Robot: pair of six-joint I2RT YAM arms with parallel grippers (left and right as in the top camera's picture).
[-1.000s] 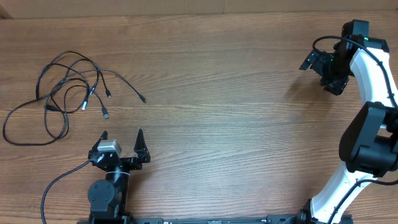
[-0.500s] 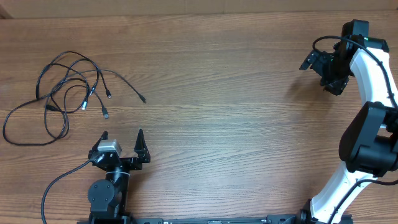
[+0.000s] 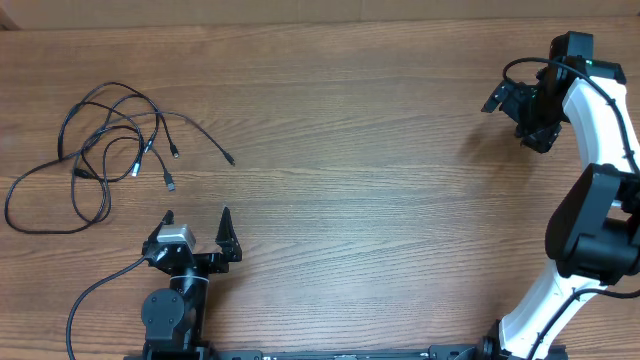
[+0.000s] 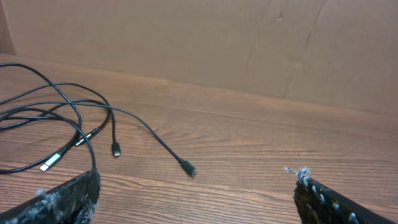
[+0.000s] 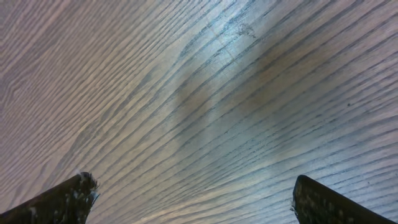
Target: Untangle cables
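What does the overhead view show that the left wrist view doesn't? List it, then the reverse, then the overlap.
Only overhead: the right hand, open at the far right of the table, and the whole tangle of cables. Only left wrist: the cardboard wall behind. Both: the loose plug ends, the wood table and the open left hand.

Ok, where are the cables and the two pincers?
cables (image 3: 108,130), overhead view, where the cords cross
left pincer (image 3: 197,213), overhead view, between its fingertips
right pincer (image 5: 193,183), right wrist view, between its fingertips
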